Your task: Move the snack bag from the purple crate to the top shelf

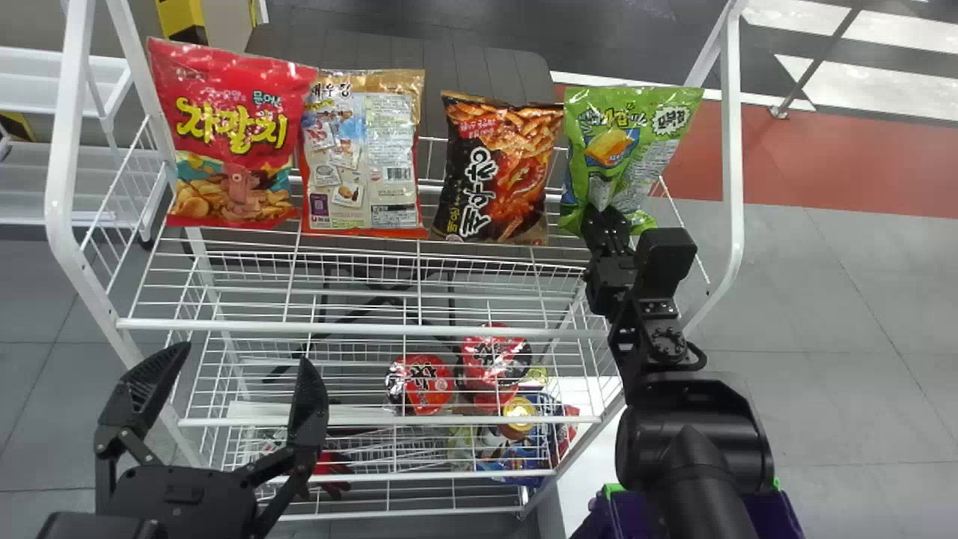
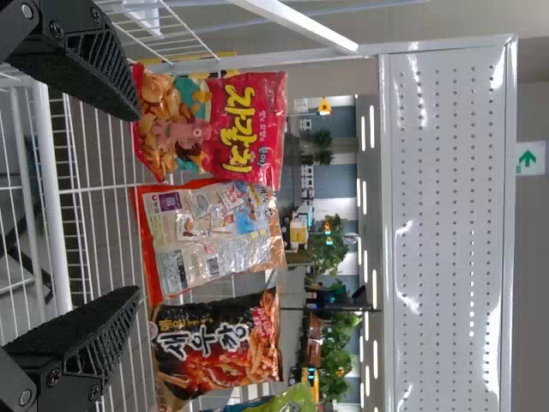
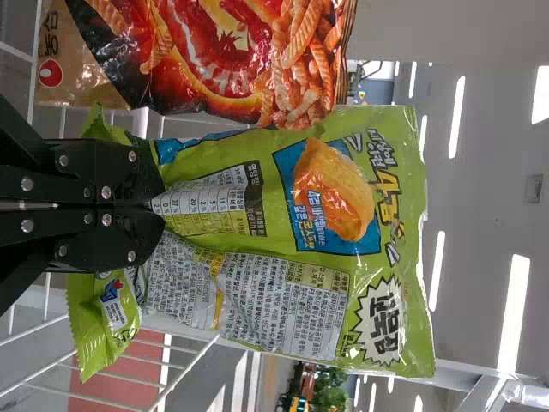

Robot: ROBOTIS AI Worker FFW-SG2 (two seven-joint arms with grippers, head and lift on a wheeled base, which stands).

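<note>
Snack bag [image 1: 625, 142]: bright green; orange chip picture on a blue panel, white starburst with black lettering, pale printed tables. Upright, top edge leaning towards the right in head view. Pinched low in the right gripper [image 1: 605, 218]; film creased at the grip, bottom edge flaring out to either side. Position: right end of the top shelf [image 1: 359, 326]; contact with the wires, cannot tell.

Top shelf: white wire grid, straight front rail, white uprights at the ends.

Purple crate [image 1: 778, 516]: low at right, beneath the right arm, bright green bits at its rim, mostly hidden.
</note>
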